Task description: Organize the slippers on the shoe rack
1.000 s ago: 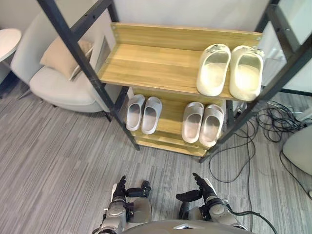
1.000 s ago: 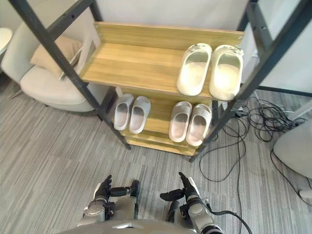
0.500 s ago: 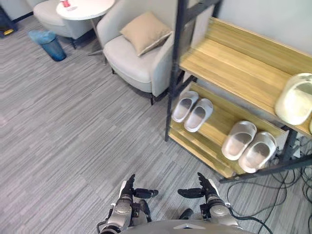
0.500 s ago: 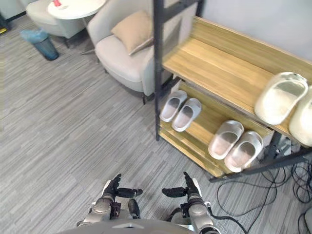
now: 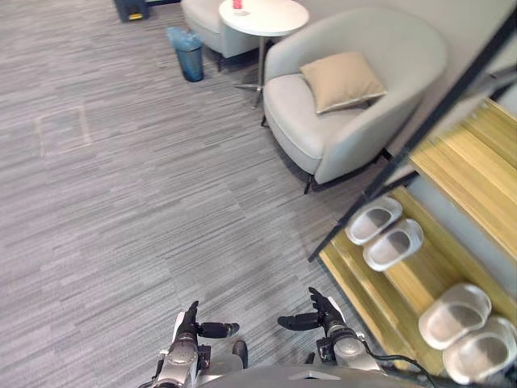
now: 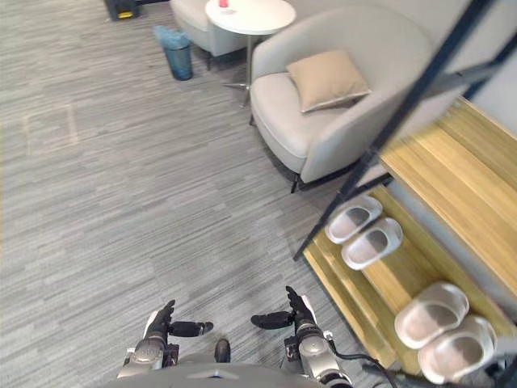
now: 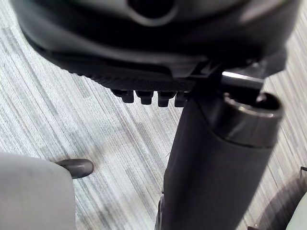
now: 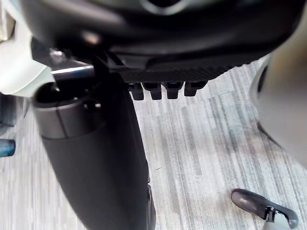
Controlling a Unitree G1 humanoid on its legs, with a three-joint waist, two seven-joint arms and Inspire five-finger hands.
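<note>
The wooden shoe rack [image 5: 393,284] with a black metal frame stands at the right. On its lower shelf lie a small pale grey pair of slippers [image 5: 384,233] and a larger grey pair of slippers [image 5: 468,327], each side by side. Its upper shelf [image 5: 477,174] is bare where it shows. My left hand [image 5: 191,327] and right hand [image 5: 319,317] hang low at the bottom, over the carpet and well short of the rack. Both are open with nothing in them; the fingers [image 7: 148,97] of the left and the fingers [image 8: 165,88] of the right are straight.
A grey armchair [image 5: 355,121] with a beige cushion [image 5: 341,81] stands beside the rack's left post. Behind it are a round white side table [image 5: 262,14] and a blue bin [image 5: 188,52]. Grey striped carpet [image 5: 121,202] spreads to the left.
The whole picture has swung to the left, so the rack now sits at the right edge and the cream pair on the upper shelf has left the view. Both hands stay low and open.
</note>
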